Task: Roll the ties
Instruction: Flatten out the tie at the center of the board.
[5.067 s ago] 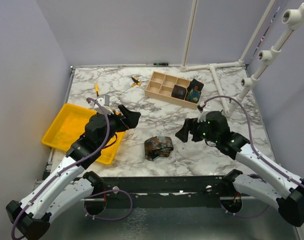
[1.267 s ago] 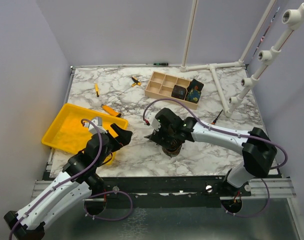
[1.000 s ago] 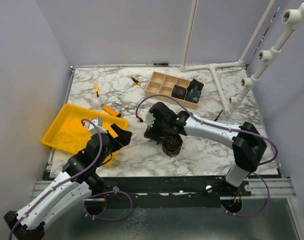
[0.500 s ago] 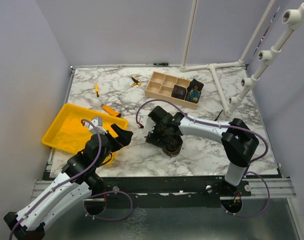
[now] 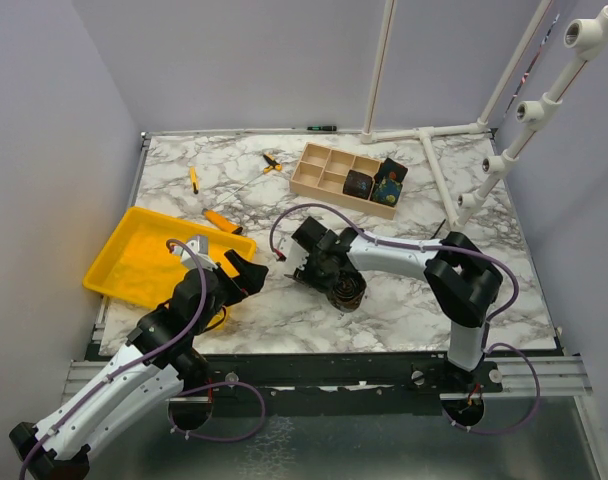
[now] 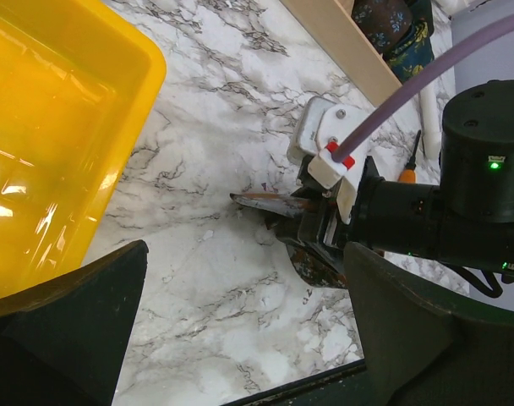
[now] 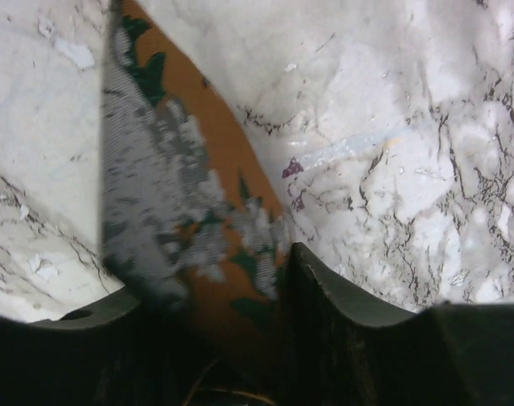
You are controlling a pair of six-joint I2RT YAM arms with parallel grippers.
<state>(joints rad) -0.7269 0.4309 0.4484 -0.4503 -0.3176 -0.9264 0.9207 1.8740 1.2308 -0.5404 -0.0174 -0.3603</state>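
Down at the near edge, the left pincer (image 5: 246,275) hovers above the bench (image 5: 414,300) with its jaws spread wide apart and nothing between them, just beside the right side of the yellow tray (image 5: 124,250).

Centre of the bench now: the right arm reaches across, and the right pincer (image 7: 205,275) is down low at the brown tie (image 5: 345,291). Most of that tie sits as a roll on the marble, near the front edge. Its loose end (image 7: 155,186) trails out flat toward the left. The wrist view shows that rust-and-grey strip running straight between the two fingers (image 7: 341,313), fabric touching both of them. The jaws stand partway in, but I cannot tell whether they truly pinch the cloth.

Further back, an orange screwdriver (image 5: 222,220) lies by the tray's far corner, with two smaller ones (image 5: 194,178) (image 5: 271,162) beyond it. Then the wooden box (image 5: 329,170), with two dark rolled ties (image 5: 359,184) (image 5: 389,183) tucked side by side in its right-hand compartments. At the far right stands a white pipe frame (image 5: 439,130).
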